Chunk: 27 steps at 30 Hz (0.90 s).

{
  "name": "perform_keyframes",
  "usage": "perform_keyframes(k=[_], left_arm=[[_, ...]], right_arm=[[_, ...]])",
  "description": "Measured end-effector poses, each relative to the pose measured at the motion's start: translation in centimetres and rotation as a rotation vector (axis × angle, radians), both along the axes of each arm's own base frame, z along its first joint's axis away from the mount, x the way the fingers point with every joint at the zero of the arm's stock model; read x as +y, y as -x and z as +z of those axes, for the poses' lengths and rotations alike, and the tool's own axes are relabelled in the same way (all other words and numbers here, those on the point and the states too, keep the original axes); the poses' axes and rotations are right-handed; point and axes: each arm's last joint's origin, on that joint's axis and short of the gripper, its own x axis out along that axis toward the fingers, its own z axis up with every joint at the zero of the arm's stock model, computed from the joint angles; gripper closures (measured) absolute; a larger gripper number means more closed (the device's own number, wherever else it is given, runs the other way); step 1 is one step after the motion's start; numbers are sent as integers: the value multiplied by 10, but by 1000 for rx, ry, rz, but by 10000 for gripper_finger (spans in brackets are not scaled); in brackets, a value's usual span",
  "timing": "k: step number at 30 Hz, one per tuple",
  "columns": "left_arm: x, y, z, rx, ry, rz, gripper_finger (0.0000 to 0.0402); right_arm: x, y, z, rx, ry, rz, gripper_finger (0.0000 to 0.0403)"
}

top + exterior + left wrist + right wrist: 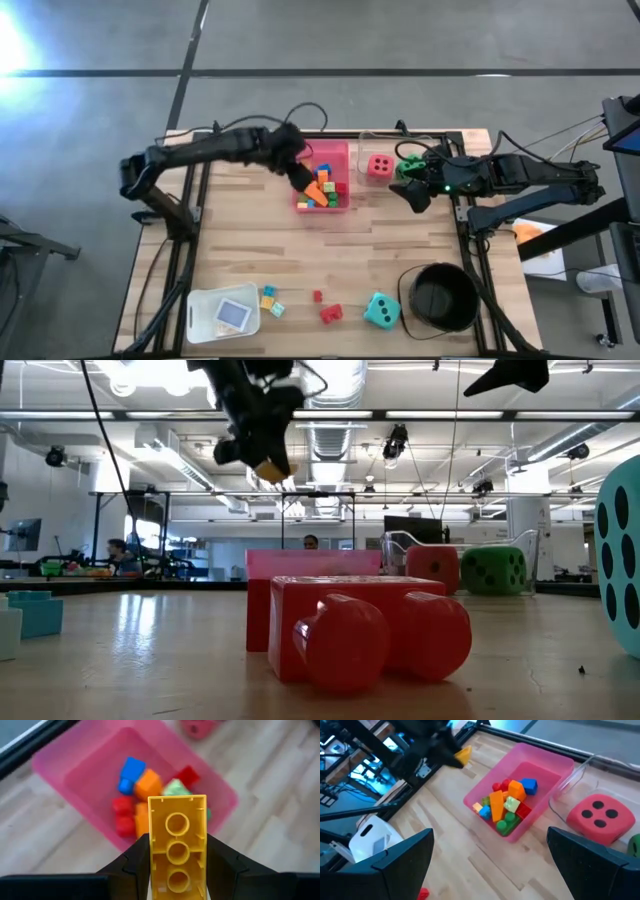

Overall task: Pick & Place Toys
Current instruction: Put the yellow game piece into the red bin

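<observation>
A yellow brick fills the near view, pinched between the fingers of the left tool, hanging above the pink tray of mixed bricks. The right tool waits with fingers spread wide beside the red die and green die. A teal die sits near the black bucket on the worktop.

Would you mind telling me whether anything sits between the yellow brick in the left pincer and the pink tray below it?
Nothing visible does. The left pincer holds the yellow brick above the pink tray, with only open air between them; the bricks already in the tray lie heaped at one end.
</observation>
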Motion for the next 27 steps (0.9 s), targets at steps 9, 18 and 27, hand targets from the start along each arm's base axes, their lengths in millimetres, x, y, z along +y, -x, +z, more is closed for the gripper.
perform_keyframes(k=[9,18,27], left_arm=[[46,-8,-21,50,-16,-94,266],[70,-21,-27,64,13,-113,266],[90,-46,-43,161,166,-172,266]], right_arm=[[0,-3,-1,-18,-47,-65,21],[-1,-3,-1,-48,-91,-137,21],[-1,-7,-3,-62,-147,-177,21]])
